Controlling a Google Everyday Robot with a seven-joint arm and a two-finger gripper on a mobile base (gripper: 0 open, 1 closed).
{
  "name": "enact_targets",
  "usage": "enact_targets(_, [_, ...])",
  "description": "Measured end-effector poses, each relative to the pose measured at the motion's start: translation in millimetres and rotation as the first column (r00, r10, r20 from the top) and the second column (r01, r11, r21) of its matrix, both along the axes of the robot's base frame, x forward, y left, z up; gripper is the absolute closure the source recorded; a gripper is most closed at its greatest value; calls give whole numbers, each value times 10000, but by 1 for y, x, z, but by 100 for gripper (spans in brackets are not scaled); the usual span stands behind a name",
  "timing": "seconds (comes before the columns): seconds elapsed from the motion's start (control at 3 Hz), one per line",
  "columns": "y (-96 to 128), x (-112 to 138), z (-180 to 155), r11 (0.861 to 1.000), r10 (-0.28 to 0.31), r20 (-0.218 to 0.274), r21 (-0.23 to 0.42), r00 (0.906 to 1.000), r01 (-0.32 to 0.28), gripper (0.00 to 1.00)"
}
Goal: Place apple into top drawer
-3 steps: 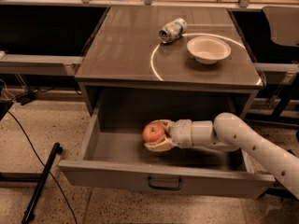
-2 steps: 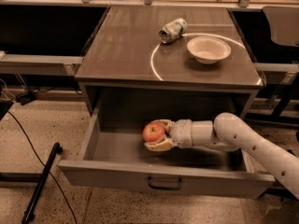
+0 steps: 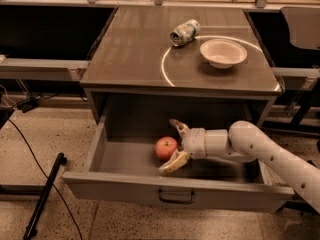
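Speckled stone floor surrounds a grey cabinet, and a light wooden shelf stands behind it. On the tabletop a crushed can lies on its side, just beside a white bowl, which stands upright. A thin white circle is drawn on the surface around the bowl.

Below the tabletop, the top drawer is pulled out far, and its small dark handle sits at the centre of the front panel. The apple rests on the drawer floor, near the middle. The white arm reaches in from the right side, and the hand is inside the drawer at the apple. Its two fingers are spread apart, one above the apple and one below it, so the hand is open and does not clamp the fruit. On the floor at the left lie a black pole and a cable.
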State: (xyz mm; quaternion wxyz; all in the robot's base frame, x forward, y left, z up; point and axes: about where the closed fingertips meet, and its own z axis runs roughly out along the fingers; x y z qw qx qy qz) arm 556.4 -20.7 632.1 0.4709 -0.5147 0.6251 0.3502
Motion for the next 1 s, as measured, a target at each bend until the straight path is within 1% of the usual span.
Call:
enact_targets(0.33, [2,-1,1,9999,110,-38,-45,9999,-111,0])
enact_targets(0.67, [-15,-13,24,10000,43,366,-71,9993,-41,0])
enact_targets(1.0, [-48,-34,56,9984,-73,908,557,9958,23,0])
